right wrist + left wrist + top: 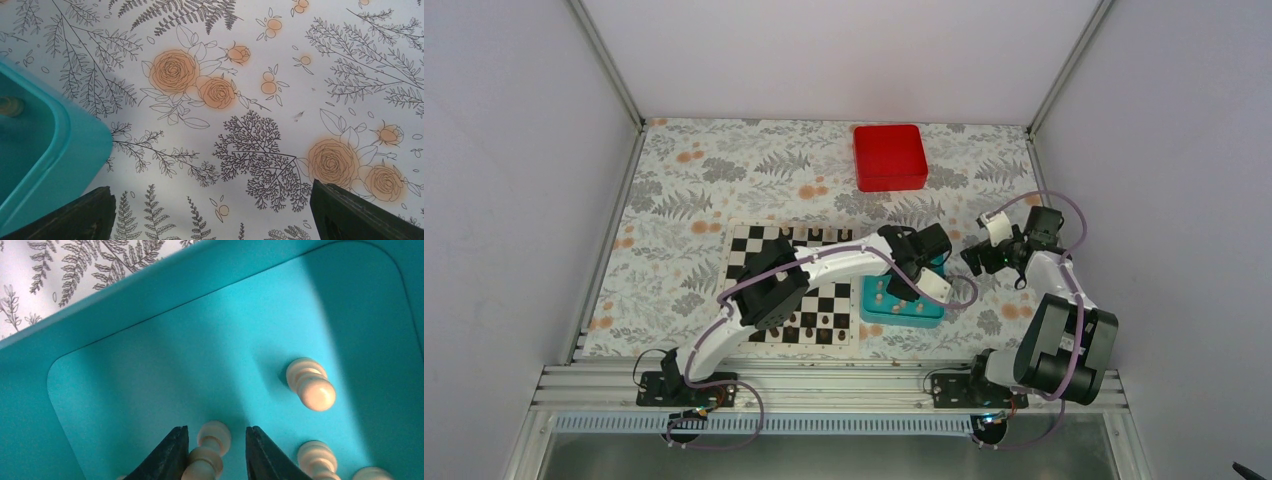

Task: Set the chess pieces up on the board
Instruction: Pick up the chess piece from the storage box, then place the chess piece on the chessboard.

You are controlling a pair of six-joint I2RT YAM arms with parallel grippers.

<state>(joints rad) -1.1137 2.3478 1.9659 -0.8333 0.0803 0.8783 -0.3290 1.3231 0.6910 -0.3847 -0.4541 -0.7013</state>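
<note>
The black-and-white board (746, 243) lies left of centre, with small pieces (816, 328) on its near rows and my left arm crossing above it. Right of it is a teal tray (902, 318) that holds pale chess pieces. My left gripper (906, 285) reaches down into the tray (125, 295). Its jaws (216, 430) straddle one upright pale pawn (214, 437): the left finger touches it and a gap remains at the right finger. Other pawns (310, 385) (317, 460) stand close by. My right gripper (977, 258) (211, 187) hovers wide open over the patterned cloth, holding nothing.
A red box (890, 156) sits at the back centre. The teal tray's corner (50, 145) is just left of the right gripper. Metal frame posts and white walls close in the table on three sides.
</note>
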